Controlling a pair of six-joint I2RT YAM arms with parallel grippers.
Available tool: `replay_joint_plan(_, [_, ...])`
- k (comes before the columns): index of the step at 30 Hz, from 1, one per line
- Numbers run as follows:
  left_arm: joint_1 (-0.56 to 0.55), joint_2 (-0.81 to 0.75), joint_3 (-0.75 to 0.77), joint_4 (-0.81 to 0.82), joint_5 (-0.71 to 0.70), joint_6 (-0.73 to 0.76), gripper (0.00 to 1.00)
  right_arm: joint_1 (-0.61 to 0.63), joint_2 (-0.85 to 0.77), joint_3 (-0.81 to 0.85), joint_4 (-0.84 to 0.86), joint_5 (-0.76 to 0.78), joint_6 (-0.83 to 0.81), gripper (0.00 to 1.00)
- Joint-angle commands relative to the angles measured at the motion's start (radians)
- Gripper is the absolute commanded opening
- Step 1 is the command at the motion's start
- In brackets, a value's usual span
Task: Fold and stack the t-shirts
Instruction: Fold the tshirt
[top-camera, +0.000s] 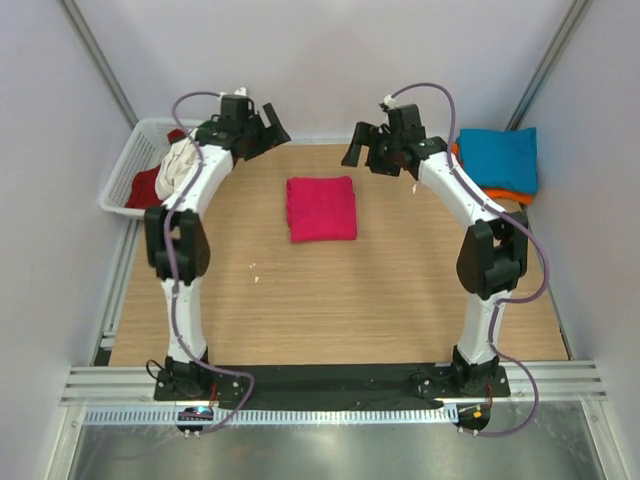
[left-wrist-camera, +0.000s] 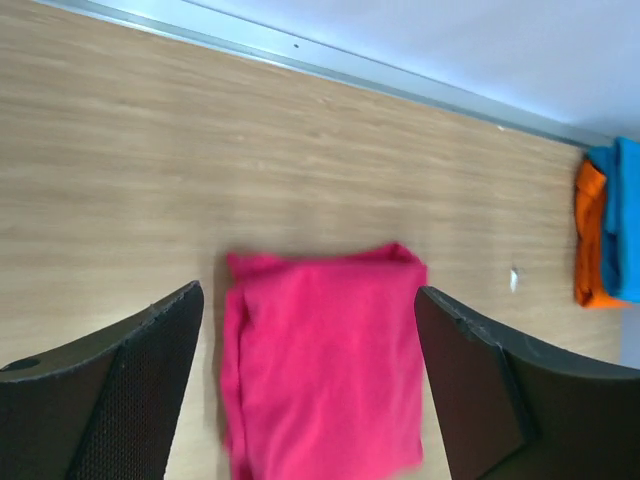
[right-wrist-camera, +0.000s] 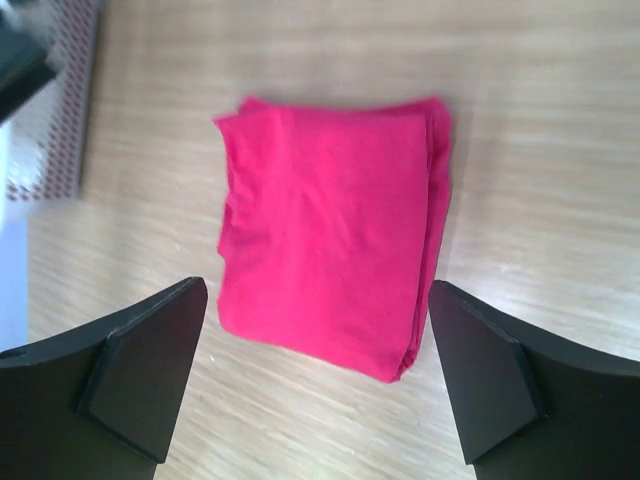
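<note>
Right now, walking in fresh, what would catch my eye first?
A bright pink t-shirt, folded square, lies mid-table, with the left gripper and right gripper hanging open near it. At the far right edge a teal shirt sits on an orange shirt; a white basket of loose clothes stands far left.

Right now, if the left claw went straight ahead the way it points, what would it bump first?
Probably the folded pink shirt. It lies straight ahead of the open left claw, flat on the table. I cannot tell how far away it is.
</note>
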Motion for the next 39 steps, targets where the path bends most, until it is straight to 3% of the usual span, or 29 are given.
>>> replay_joint_plan(1, [0.008,-0.257,-0.142,-0.078,-0.049,0.083,0.88,-0.014,-0.049,0.049,-0.035,0.058,0.013,1.00])
replay_joint_plan(6, [0.005,-0.520,-0.483,-0.078,-0.073,0.037,0.88,-0.017,-0.023,0.022,-0.009,0.032,0.018,1.00])
replay_joint_plan(14, [0.005,-0.757,-0.769,-0.107,-0.060,0.040,0.89,-0.017,0.015,-0.107,0.060,0.018,0.048,1.00])
replay_joint_plan(27, [0.005,-0.926,-0.921,-0.162,-0.092,0.087,0.99,-0.016,-0.035,-0.265,0.134,0.071,0.061,1.00])
replay_joint_plan(34, [0.005,-0.963,-0.951,-0.162,-0.102,0.095,1.00,-0.010,0.001,-0.274,0.125,0.110,0.041,1.00])
replay_joint_plan(39, [0.005,-0.978,-0.971,-0.162,-0.107,0.098,1.00,0.003,0.014,-0.324,0.212,0.114,0.010,1.00])
